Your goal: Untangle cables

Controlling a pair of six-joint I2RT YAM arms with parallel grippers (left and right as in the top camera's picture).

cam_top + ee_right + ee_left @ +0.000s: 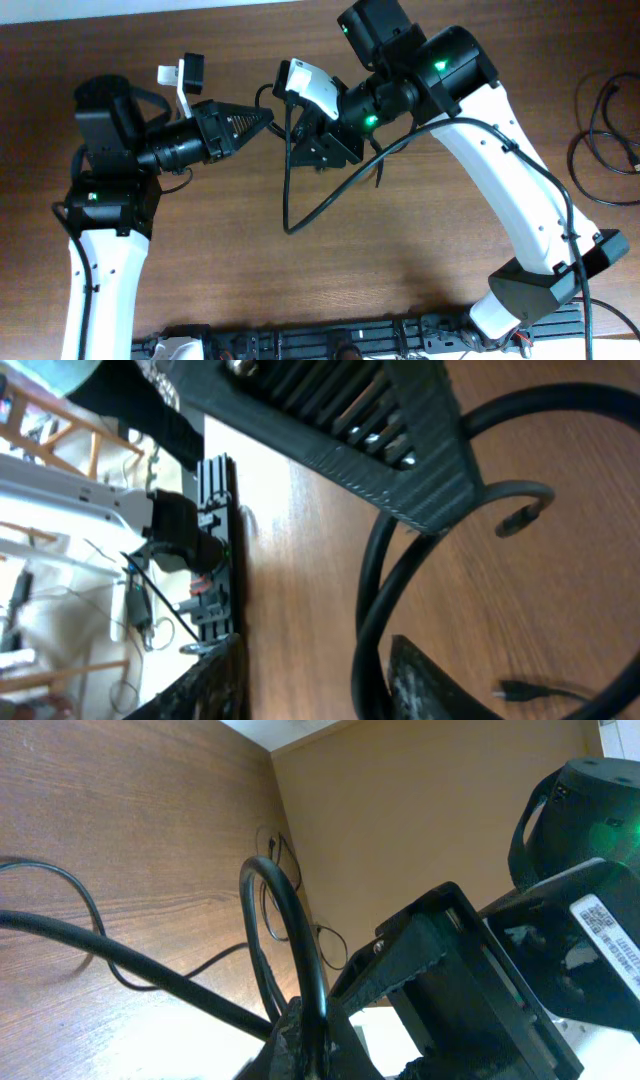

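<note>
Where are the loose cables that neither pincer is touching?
In the overhead view the loose cables lie looped at the table's right edge, beyond the right arm.

The brown wood-grain tabletop [330, 290] is evenly lit from above in the overhead view; only faint, soft shadows are cast beside the white robot arms [520, 195]. A pale glare patch is seen on the wood low in the left wrist view. In the right wrist view the thin black cable [365, 650] nearest the lens is blurred and the left background is washed out.
</note>
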